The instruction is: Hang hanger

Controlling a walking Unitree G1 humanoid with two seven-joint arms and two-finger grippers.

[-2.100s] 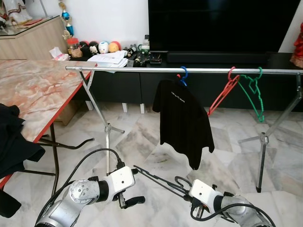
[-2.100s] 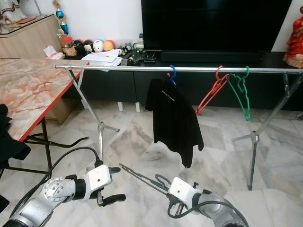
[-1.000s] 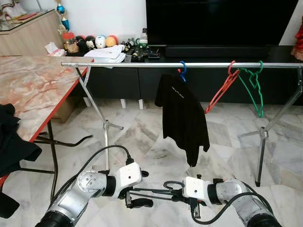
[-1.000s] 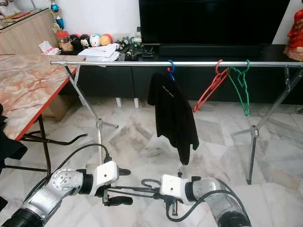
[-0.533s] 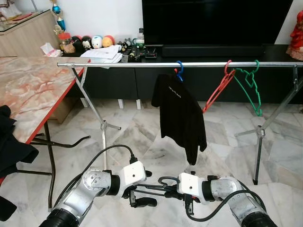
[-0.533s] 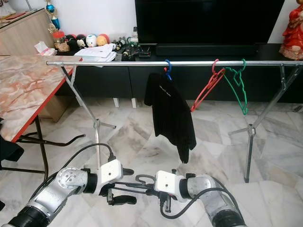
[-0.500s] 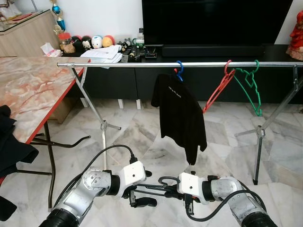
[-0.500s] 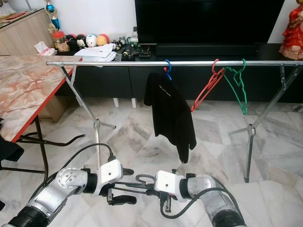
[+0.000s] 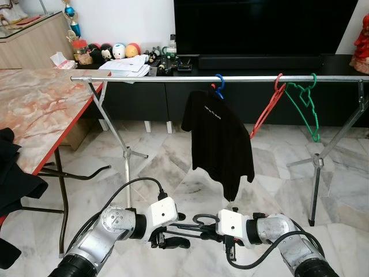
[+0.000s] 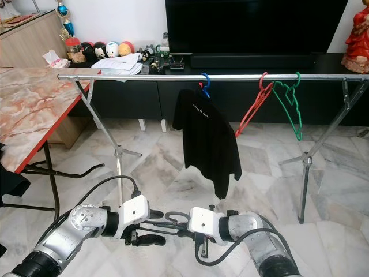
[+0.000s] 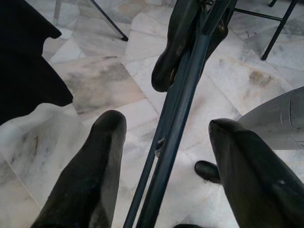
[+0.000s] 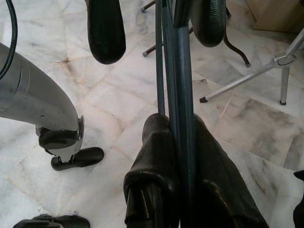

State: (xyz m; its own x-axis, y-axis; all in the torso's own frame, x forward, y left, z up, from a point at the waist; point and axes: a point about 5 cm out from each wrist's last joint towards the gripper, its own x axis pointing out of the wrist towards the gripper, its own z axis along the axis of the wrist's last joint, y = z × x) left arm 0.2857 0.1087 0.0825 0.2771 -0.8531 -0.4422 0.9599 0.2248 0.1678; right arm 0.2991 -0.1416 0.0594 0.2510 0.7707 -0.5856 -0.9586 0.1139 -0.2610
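Since about two seconds ago the left gripper (image 11: 161,156) is brought closer to the right gripper (image 12: 183,156), low in front of the rail (image 9: 173,78). The dark hanger (image 12: 176,71) is clamped between the shut fingers of the right gripper, well below the rail. The left gripper's fingers (image 11: 90,175) are spread apart on either side of the hanger bar, not touching it. On the rail a black shirt (image 9: 222,138) is hung from a blue hanger (image 9: 219,86); a red hanger (image 9: 268,109) and a green hanger (image 9: 305,107) are hung further right. A marble table (image 9: 40,109) is seen left of the rail.
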